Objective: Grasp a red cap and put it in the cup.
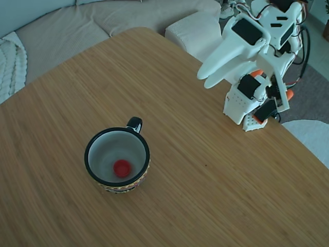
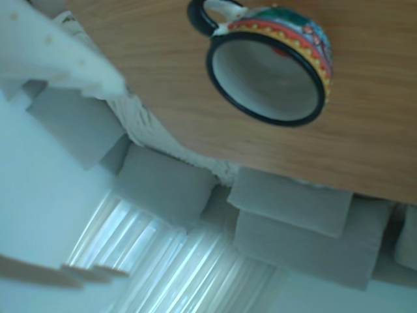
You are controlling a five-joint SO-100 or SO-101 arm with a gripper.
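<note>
Bamboo-grained tabletop (image 1: 216, 195) fills most of the fixed view, with a beige sofa (image 1: 77, 25) along the top edge. Left of centre, toward the bottom, stands the cup (image 1: 117, 160), upright, black-rimmed, its black handle pointing toward the top of the frame. On its pale inner floor lies the red cap (image 1: 122, 168), flat and slightly right of the middle. At the upper right the white arm is folded over its base, well apart from the cup; its gripper (image 1: 204, 79) points down-left above the wood, the two white fingers standing partly open, nothing between them.

Turned nearly upside down, the other view shows the cup (image 2: 306, 32) at the top right, with a yellow, red and green patterned outside. The cap cannot be made out there. A blurred white finger (image 2: 52, 55) juts in from the upper left corner; whether the fingers are together cannot be told here. Grey cushions (image 2: 287, 202) sit below the table edge.
</note>
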